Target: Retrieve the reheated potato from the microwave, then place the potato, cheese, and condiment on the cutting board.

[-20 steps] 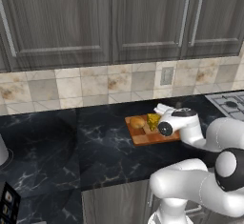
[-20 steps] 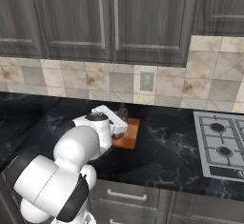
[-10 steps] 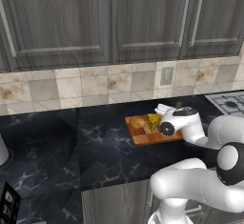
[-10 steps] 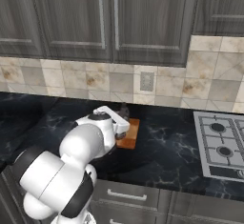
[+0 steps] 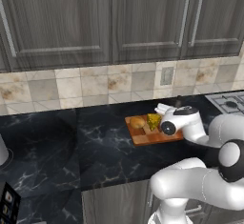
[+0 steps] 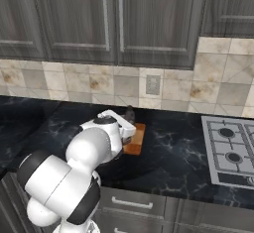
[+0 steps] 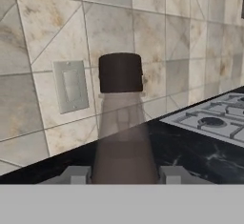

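Note:
The checkered wooden cutting board (image 5: 143, 137) lies on the dark counter, with the golden-brown potato (image 5: 137, 122) and the yellow cheese (image 5: 153, 121) side by side on it. My gripper (image 5: 176, 109) hangs over the board's right end, shut on the condiment (image 5: 179, 103), a brown bottle with a dark cap. In the hand view the condiment (image 7: 122, 123) stands upright between my fingertips (image 7: 76, 174), and the gripper (image 7: 123, 174) holds its lower body. From the right, the condiment (image 6: 130, 113) rises behind my hand, above the cutting board (image 6: 135, 140). The microwave is out of view.
A gas stove (image 6: 230, 150) sits on the counter to the right, also seen as the stove (image 5: 229, 102). A wall outlet (image 5: 167, 76) is on the tiled backsplash behind the board. Dark cabinets hang above. A pale object (image 5: 2, 151) stands at the far left.
My hand with the bottle has shifted only slightly over the board's right end. The grip is unchanged, and the potato and cheese have not moved.

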Controlling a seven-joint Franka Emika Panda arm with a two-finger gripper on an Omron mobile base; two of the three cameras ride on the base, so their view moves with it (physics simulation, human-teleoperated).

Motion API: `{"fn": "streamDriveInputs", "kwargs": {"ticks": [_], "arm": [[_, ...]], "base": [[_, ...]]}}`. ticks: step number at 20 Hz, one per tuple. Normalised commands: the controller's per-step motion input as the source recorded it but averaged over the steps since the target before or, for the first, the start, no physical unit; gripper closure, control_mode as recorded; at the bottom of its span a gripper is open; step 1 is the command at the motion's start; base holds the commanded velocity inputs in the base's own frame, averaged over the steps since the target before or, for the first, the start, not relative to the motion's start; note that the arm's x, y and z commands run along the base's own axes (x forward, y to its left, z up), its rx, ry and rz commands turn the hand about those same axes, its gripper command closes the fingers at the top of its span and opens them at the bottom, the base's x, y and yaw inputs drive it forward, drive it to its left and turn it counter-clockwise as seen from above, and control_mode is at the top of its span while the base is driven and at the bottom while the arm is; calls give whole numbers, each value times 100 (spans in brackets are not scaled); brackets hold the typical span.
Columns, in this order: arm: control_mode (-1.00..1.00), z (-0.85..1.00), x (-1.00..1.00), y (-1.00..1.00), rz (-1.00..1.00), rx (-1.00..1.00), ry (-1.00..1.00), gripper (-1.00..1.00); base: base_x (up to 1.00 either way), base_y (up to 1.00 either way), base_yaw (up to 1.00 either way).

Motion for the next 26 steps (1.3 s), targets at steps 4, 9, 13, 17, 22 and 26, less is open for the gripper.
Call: {"fn": "streamDriveInputs", "kwargs": {"ticks": [4,9,13,17,22,26], "arm": [[-100,-45,-20,5,0,0,-4,-100],[-100,-33,-15,5,0,0,-5,-100],[-100,-22,-7,7,0,0,-4,-100],[-100,-20,-23,25,-1,0,-3,-100],[-100,-16,-24,32,-4,0,0,-100],[-100,1,-5,15,-3,0,0,-100]], "base": [[0,0,0],[0,0,0],[0,0,0],[0,0,0],[0,0,0],[0,0,0]]}}
